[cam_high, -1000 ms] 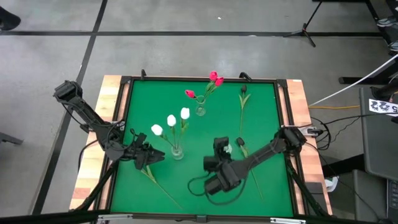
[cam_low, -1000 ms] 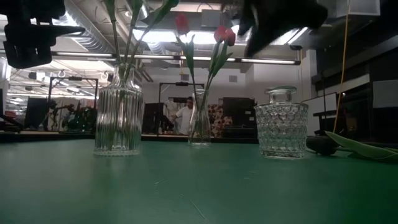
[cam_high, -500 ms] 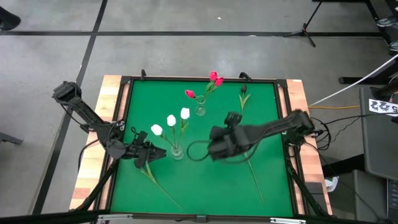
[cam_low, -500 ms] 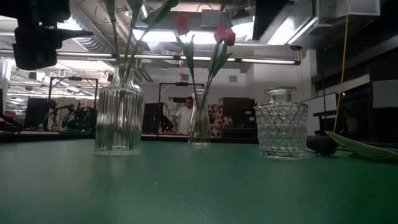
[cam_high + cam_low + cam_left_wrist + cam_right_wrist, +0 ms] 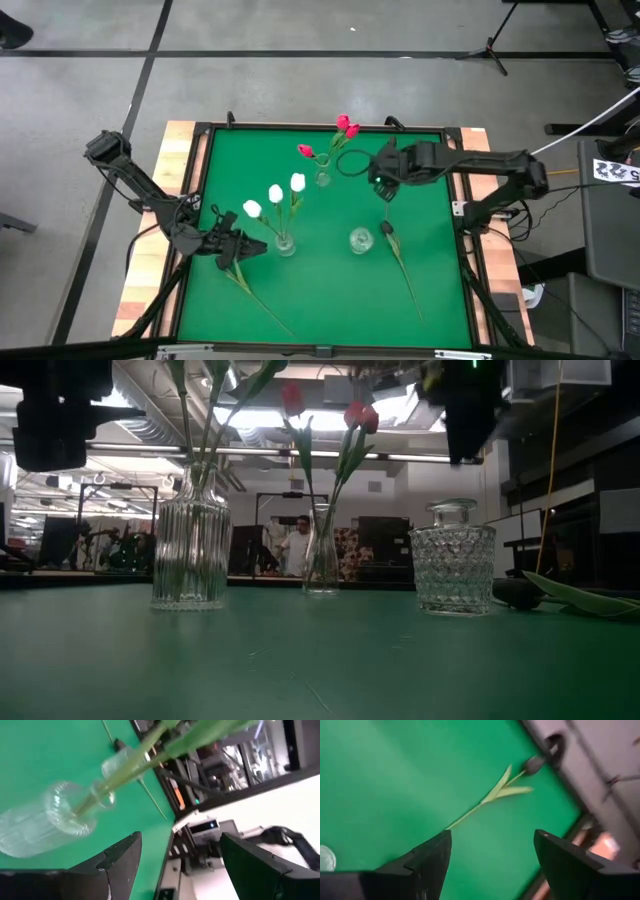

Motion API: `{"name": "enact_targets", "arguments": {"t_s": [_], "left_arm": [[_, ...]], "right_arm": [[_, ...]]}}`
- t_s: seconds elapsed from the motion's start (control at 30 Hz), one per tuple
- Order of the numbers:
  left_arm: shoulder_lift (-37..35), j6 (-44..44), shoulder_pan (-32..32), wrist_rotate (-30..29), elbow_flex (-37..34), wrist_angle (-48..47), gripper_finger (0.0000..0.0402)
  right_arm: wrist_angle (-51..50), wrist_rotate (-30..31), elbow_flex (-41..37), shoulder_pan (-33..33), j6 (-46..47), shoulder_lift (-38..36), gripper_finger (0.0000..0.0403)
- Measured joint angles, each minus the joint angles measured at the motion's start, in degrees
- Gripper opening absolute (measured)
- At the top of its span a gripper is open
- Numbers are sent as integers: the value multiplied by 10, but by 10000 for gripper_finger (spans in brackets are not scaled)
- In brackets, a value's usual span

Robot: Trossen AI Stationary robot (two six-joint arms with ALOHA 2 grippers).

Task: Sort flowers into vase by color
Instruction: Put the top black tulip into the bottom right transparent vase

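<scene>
Your right gripper (image 5: 383, 183) hangs over the upper right part of the green table (image 5: 430, 300) in the high view, its fingers spread wide and holding nothing, right above a dark tulip (image 5: 391, 146) that lies flat with its head toward the top edge of the mat; in the right wrist view you see that same flower (image 5: 495, 795) running up toward the upper right of the frame, head near the table border, well apart from both fingers. Your left gripper (image 5: 237, 250) sits at the lower left of the mat, also released and empty, just beside the ribbed vase (image 5: 285, 243) that holds the three white tulips (image 5: 275, 193); the left wrist view shows the vase (image 5: 55, 820) at the left of the frame with green stems leaning out of it. The slim vase (image 5: 322, 178) near the top centre holds the three red-pink tulips (image 5: 345, 126). The faceted round vase (image 5: 361, 240) stands empty right of centre, and a second dark tulip (image 5: 388, 232) lies just to its right, stem trailing toward the lower right. A third stem (image 5: 262, 305) lies at the lower left below your left gripper; you cannot tell its head colour, as the gripper covers it. In the low view a person (image 5: 298, 546) stands far back in the room
</scene>
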Motion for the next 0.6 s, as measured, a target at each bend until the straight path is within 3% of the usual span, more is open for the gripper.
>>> {"name": "enact_targets", "arguments": {"t_s": [0.13, 0.3, 0.43, 0.6], "left_arm": [[-11, -2, 0, 60, 0, 0, 265], [-35, -22, -13, 201, 0, 3, 265], [-28, -69, -27, 207, 0, -1, 265], [23, -82, -13, 186, 19, -3, 265]], "right_arm": [[159, -58, -141, -48, -18, -45, 282], [300, -134, -244, -69, -35, -54, 282], [364, -144, -285, -68, -33, -54, 282], [368, -108, -287, -68, -29, -54, 282]]}}
